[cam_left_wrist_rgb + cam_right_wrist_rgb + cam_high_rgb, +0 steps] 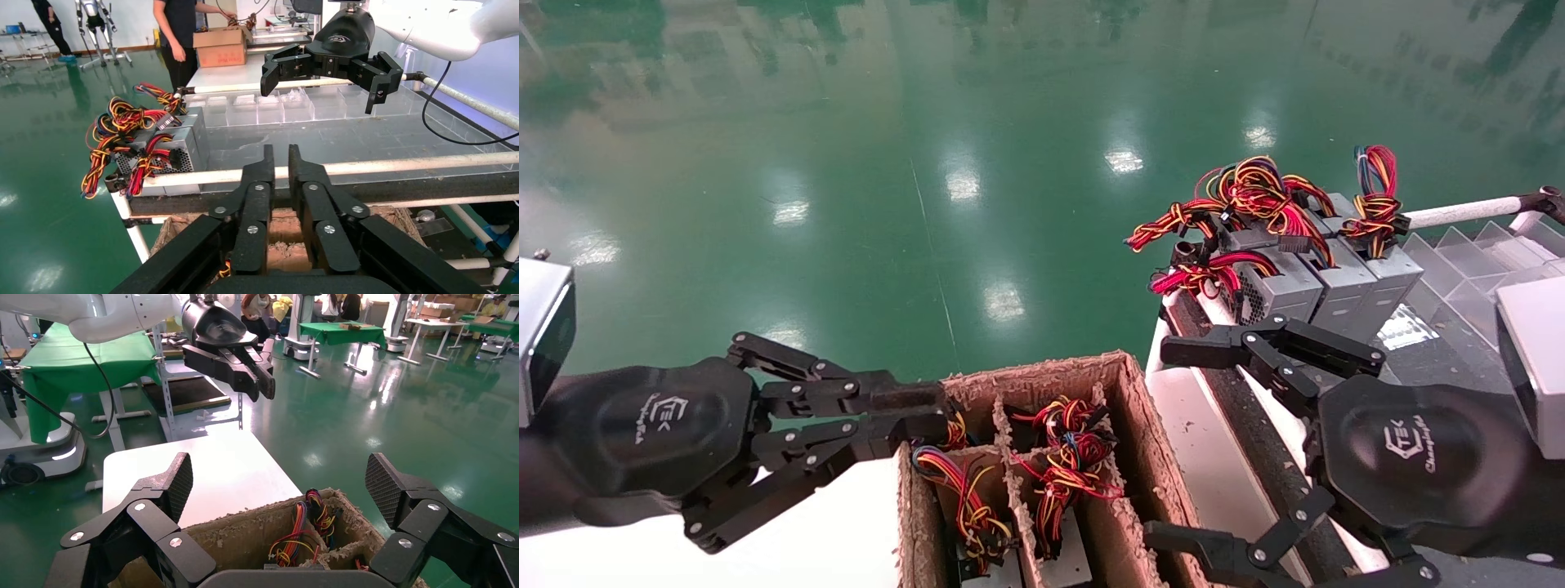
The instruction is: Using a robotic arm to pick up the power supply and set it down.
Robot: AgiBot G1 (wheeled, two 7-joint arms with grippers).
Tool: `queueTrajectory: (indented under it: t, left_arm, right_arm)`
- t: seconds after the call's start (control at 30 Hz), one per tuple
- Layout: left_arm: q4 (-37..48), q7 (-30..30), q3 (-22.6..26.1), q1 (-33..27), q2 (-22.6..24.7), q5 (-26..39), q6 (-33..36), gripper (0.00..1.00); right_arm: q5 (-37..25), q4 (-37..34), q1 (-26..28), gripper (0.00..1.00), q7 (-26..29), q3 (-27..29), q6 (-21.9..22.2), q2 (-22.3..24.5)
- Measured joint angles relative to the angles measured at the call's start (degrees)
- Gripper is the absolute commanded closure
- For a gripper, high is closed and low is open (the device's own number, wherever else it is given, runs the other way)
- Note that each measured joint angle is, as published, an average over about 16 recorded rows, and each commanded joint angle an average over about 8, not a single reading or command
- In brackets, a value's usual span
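- Where the head camera looks down, the left gripper hangs over the near-left corner of the cardboard divider box, its fingers nearly closed on nothing. The right gripper is spread wide beside the box's right wall. Power supplies stand in a row on the conveyor table beyond it, wires bundled on top; more wire bundles fill the box's compartments.
- From the left wrist, its fingers nearly meet above the box rim; the grey units sit on the table's near-left corner.
- From the right wrist, both pads stand far apart over the box.
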Motion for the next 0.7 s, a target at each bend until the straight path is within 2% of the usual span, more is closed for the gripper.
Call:
queueTrajectory:
  t: [0.2, 0.7]
  left_arm:
    - [0.00, 0.00, 0.00, 0.00, 0.00, 0.00, 0.00, 0.00]
    - [0.00, 0.00, 0.00, 0.00, 0.00, 0.00, 0.00, 0.00]
  right_arm:
    - [0.00, 0.00, 0.00, 0.00, 0.00, 0.00, 0.00, 0.00]
    - [0.00, 0.00, 0.00, 0.00, 0.00, 0.00, 0.00, 0.00]
